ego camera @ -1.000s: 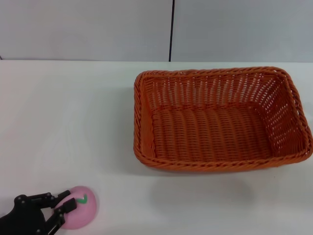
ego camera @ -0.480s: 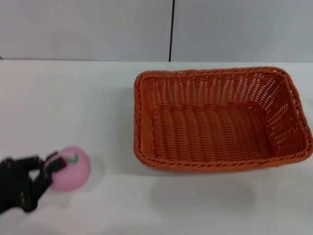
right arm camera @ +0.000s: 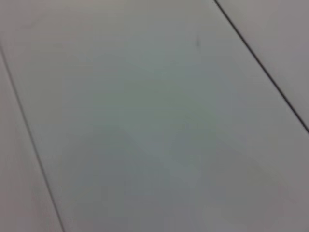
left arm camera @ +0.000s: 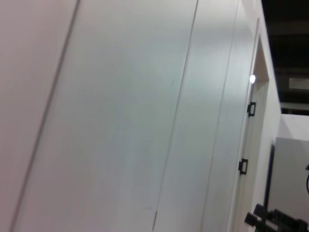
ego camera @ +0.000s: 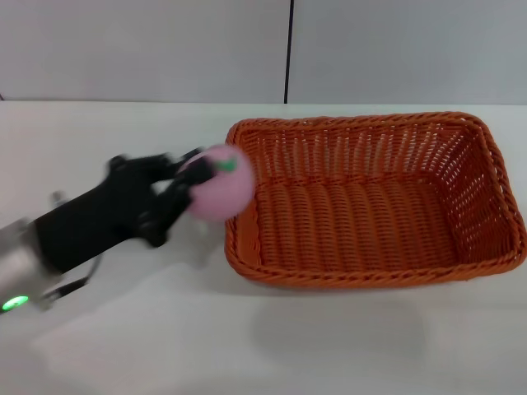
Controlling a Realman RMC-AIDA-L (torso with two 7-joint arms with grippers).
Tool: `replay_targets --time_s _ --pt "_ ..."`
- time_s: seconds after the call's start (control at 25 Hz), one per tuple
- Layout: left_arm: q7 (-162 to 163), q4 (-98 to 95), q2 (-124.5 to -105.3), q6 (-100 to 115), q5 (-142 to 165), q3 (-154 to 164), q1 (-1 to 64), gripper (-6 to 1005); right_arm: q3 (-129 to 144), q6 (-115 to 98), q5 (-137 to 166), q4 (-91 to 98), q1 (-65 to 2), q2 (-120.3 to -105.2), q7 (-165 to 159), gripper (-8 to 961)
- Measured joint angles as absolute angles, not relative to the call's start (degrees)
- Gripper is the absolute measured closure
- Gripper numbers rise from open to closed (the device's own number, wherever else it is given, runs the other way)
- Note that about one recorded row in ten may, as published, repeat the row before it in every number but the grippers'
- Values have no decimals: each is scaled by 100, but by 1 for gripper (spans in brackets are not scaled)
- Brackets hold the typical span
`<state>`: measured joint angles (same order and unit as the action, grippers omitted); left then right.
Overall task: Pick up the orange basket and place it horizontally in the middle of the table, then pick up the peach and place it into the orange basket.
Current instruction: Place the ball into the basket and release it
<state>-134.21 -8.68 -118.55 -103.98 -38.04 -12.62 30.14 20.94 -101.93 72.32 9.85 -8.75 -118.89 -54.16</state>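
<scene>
Pink peach (ego camera: pixel 218 183) clamped in left gripper (ego camera: pixel 191 179), held above orange basket (ego camera: pixel 370 202) near left rim, high enough to clear braided edge for dropping inside.

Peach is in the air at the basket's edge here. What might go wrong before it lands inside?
1. The left tool holds the peach right at the left side of the orange basket, over the braided rim rather than the floor. Released here, it might hit the rim and roll onto the table.
2. The fingers sit well above rim height, but dipping while moving further across might catch the rim and shove the basket.
</scene>
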Motion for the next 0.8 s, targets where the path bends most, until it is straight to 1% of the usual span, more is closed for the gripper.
replay_targets --time_s 0.08,0.12,0.16,0.2,0.36,0.4,0.48,0.52,0.8 --pt "-13507 -691 -11856 -10253 -3793 -1261 3100 892 2088 -10153 7232 951 -867 -11890 -5399 429" --pt "-13860 -287 -11857 -9944 -3780 -1259 3241 886 2084 -10075 7232 912 -856 -11894 -5388 429" --pt "-13860 -287 -11857 -9944 -3780 -1259 3241 880 2084 -10075 7232 912 -856 -11894 -5388 429" --pt "-14211 121 -11863 -9626 -3777 -1265 3315 875 2084 -10034 7232 895 -855 -11897 -5383 429" --pt "-14665 728 -11871 -8959 -3778 -1306 3363 851 2053 -9890 7232 793 -890 -11900 -5205 429" --pt "-14885 1128 -11874 -8419 -3778 -1371 3374 846 1985 -9818 7232 745 -938 -11900 -5068 429" --pt "-14931 1221 -11875 -8286 -3778 -1387 3379 834 1937 -9784 7232 733 -958 -11901 -5024 429" --pt "-15089 1481 -11876 -7889 -3775 -1414 3402 799 1728 -9682 7232 700 -1045 -11900 -4961 429" --pt "-15276 1789 -11886 -7481 -3767 -1802 3374 539 965 -9342 7233 618 -1377 -11888 -4835 429"
